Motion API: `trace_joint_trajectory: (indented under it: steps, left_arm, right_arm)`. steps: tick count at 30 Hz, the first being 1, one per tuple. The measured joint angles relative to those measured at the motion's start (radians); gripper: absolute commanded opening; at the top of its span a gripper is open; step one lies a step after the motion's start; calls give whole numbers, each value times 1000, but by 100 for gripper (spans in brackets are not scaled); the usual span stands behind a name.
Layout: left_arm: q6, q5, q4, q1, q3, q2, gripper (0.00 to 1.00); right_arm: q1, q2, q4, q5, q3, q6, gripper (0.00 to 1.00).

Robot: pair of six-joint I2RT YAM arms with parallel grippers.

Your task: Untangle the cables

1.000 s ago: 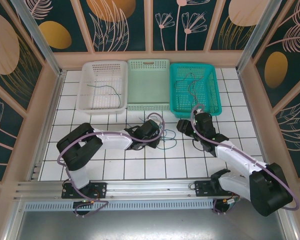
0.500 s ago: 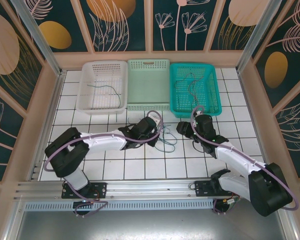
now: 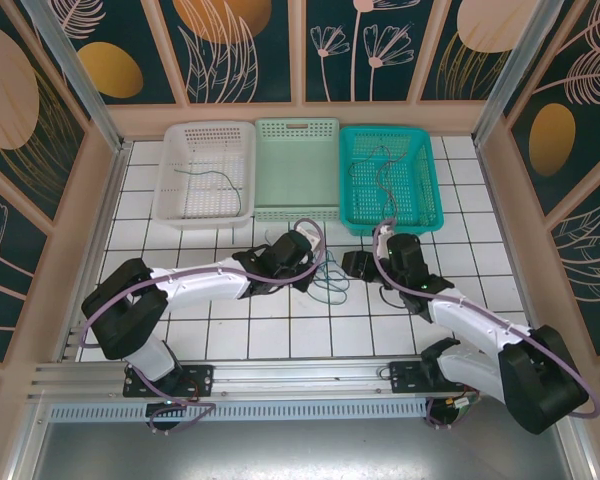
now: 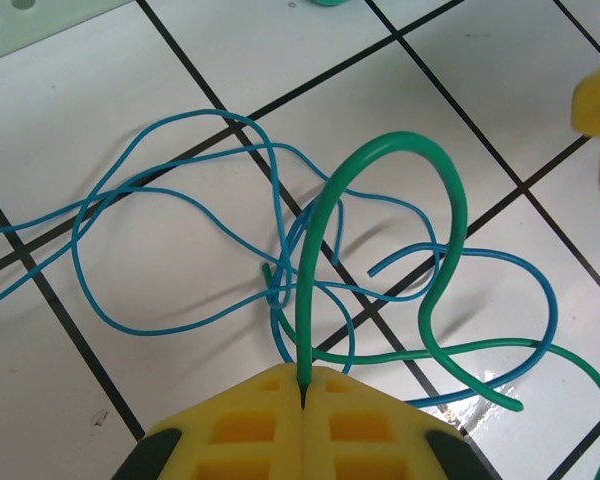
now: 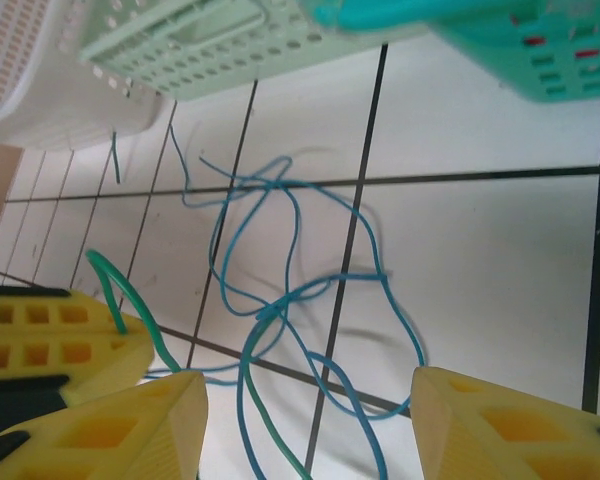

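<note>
Two robot arms are reaching over a white tiled table (image 3: 280, 335), meeting at a loose tangle of cables (image 3: 330, 280) lying on the tiles near its middle. The left hand (image 4: 304, 388) is holding its yellow fingers pressed together, pinching a green cable (image 4: 400, 142) that is arching up and curling back down across a blue cable (image 4: 220, 113) looping under and around it. The right hand (image 5: 310, 425) is hovering low just beside the same tangle, fingers spread wide and gripping nothing. The work seems to be at the separating step, with green gripped and blue not yet pinned. The next move probably calls for the right hand closing on a blue loop, so the green can be drawn out without dragging the whole knot along. How many blue strands are lying there is hard to tell, since loops are running off the edges of both close views. Thin wires are also lying in the white basket (image 3: 208, 216) and the teal basket (image 3: 380, 132), too fine to make out
</note>
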Motion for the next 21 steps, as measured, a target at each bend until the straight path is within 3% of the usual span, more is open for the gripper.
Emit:
trace_joint_trajectory:
  steps: [8,15,17,21]
  left_arm:
    - [-1,-50,1,0,0,-30,0]
    - [-1,-77,49,0,-15,-141,0]
    - [-1,-80,71,0,-29,-163,0]
    - [0,-80,99,0,-51,-177,0]
  right_arm:
    - [10,30,10,0,-26,6,56]
    - [16,170,50,-34,-26,41,52]
    - [20,205,66,-42,-26,58,43]
    - [32,240,88,-40,-17,89,11]
